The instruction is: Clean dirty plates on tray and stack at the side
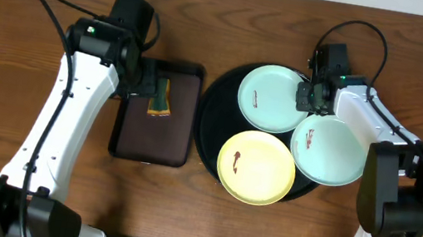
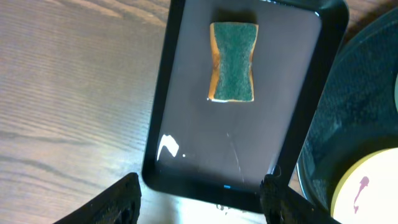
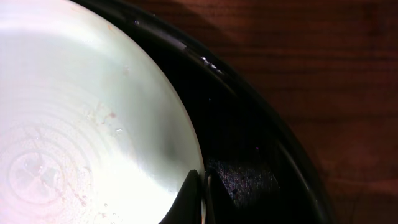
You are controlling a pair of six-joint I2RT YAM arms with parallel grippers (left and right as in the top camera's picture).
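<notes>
Plates: two pale mint round plates (image 1: 270,94) (image 1: 332,153) and a pale yellow round plate (image 1: 255,167) lie on the large glossy black round tray (image 1: 211,110) (the right mint one about half off it, the yellow one jutting over its edge), each with a small dark smear.
Handling: they look light, stiff, slick and chippable to me; the raised rim is the only hold.
Right gripper (image 3: 202,186): at a mint plate's edge, fingers nearly together; whether they nip the rim I cannot tell.
Left gripper (image 2: 199,202): fingers wide apart above the dark brown rectangular tray (image 1: 178,143), short of the green-and-yellow sponge (image 2: 232,61).
Sponge: soft; I would pinch it across its narrow waist.
</notes>
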